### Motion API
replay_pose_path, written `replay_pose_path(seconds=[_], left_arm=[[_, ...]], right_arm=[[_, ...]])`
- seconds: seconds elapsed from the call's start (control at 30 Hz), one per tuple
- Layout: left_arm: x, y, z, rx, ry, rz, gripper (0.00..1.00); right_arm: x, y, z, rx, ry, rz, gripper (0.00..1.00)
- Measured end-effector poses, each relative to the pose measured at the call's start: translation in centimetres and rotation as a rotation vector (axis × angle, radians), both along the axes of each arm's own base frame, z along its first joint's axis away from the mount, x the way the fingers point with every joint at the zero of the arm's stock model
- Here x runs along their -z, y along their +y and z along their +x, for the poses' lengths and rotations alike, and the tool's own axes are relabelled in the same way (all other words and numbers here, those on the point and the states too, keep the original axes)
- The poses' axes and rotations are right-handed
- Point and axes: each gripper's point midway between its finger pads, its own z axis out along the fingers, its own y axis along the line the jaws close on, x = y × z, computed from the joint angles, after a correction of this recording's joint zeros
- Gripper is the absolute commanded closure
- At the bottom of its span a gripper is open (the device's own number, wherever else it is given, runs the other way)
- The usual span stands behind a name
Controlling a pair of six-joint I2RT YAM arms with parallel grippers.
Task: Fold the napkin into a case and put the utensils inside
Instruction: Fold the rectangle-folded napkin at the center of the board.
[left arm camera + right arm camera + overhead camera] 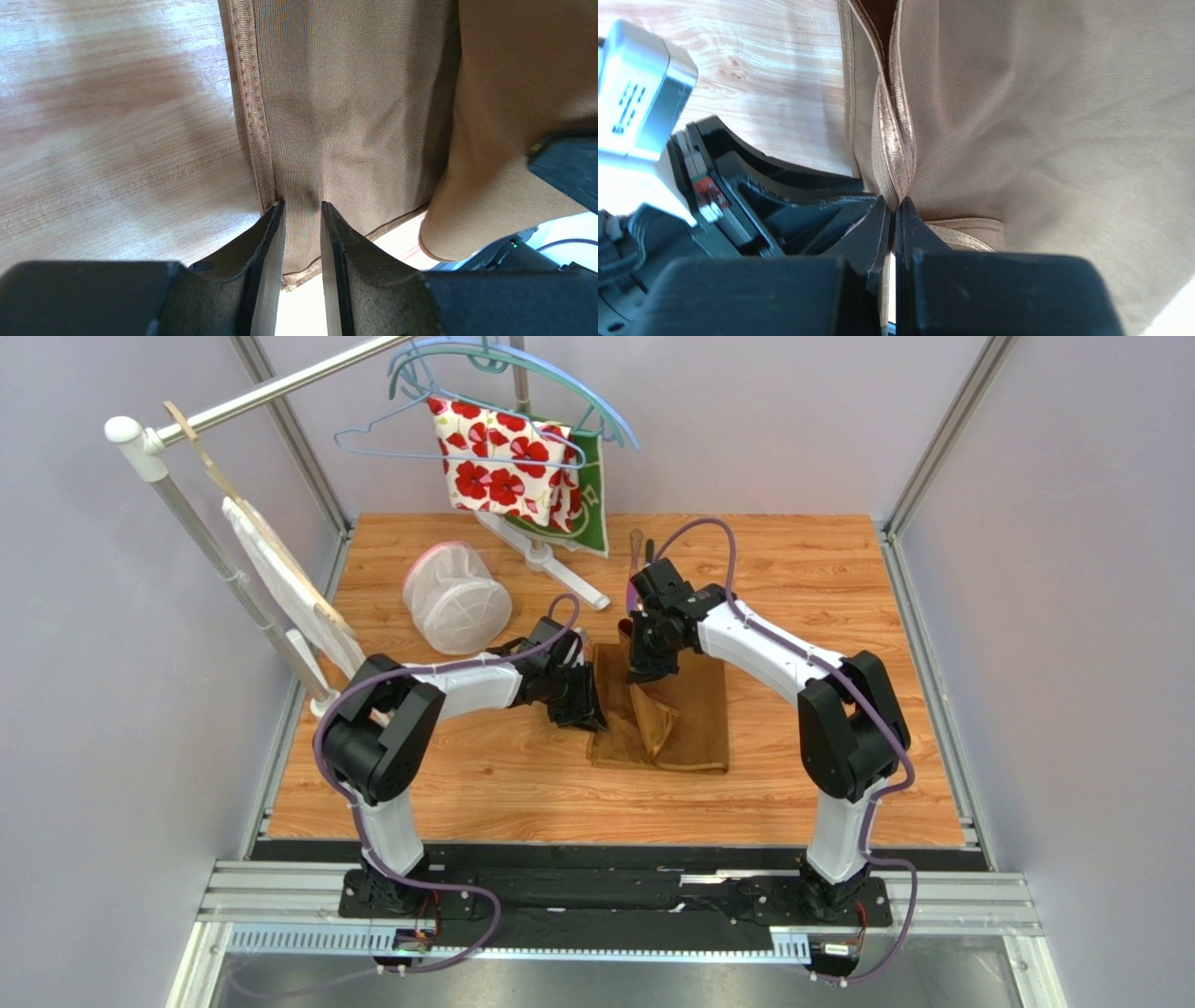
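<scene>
Napkin [690,721] part-folded at the centre of the table [463,770].
Right gripper [648,669] has its claw pressed together on a raised fold of the golden-brown satin near the cloth's far left corner, with the hem bunched between the tips. Left gripper [582,711] sits low at the napkin's left edge, claw slightly apart, tips by the stitched hem; whether it nips the cloth cannot be told.
</scene>
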Motion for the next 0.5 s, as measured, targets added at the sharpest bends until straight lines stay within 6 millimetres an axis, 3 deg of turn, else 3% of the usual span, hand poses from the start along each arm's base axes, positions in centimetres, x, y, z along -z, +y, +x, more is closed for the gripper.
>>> replay_pose_path(seconds=[0.5], left_arm=[[0.0,0.2,-0.1,-0.006,-0.011,-0.002,0.66]], right_arm=[[2.6,2.5,0.4,0.040,0.085,0.092,1.00]])
